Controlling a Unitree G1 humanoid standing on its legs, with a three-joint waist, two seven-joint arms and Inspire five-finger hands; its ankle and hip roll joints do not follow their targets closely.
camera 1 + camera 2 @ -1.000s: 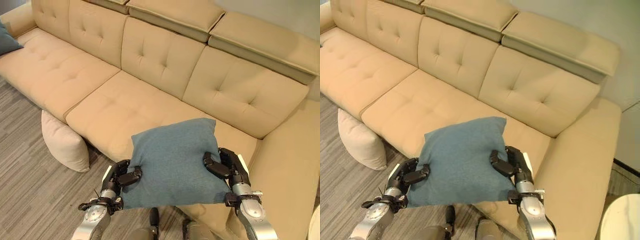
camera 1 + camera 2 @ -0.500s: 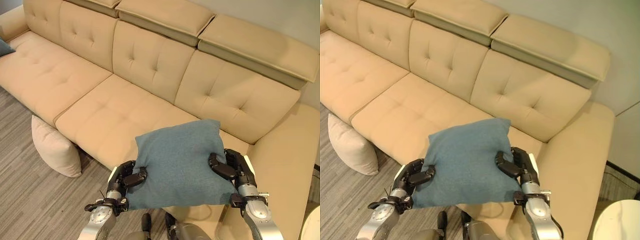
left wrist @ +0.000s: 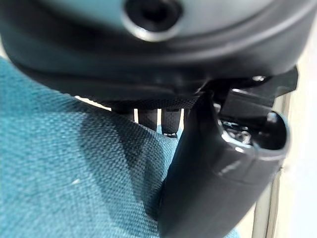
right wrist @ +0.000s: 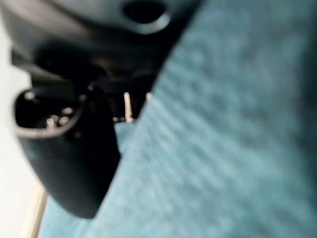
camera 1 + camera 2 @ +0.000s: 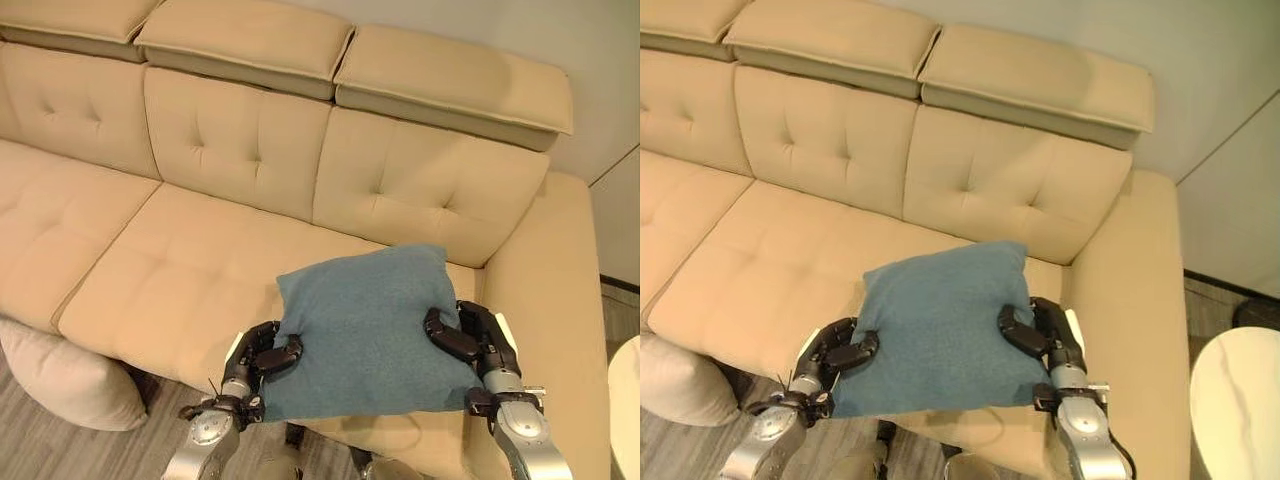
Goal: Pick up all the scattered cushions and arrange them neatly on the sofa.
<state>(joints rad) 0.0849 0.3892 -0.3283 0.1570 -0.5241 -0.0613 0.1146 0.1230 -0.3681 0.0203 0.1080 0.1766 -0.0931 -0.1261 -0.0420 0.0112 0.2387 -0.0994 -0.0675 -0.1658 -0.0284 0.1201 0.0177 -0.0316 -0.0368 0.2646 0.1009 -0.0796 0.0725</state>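
Teal cushion (image 5: pixel 372 330) masking both hands' fingers

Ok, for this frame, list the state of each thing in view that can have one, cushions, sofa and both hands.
Square teal fabric cushion: held by both hands above the sofa seat's front edge.
Left hand: shut on the teal cushion's left edge.
Right hand: shut on its right edge.
Cream fabric cushion: on the floor against the sofa front.
Beige tufted sofa: seats bare.
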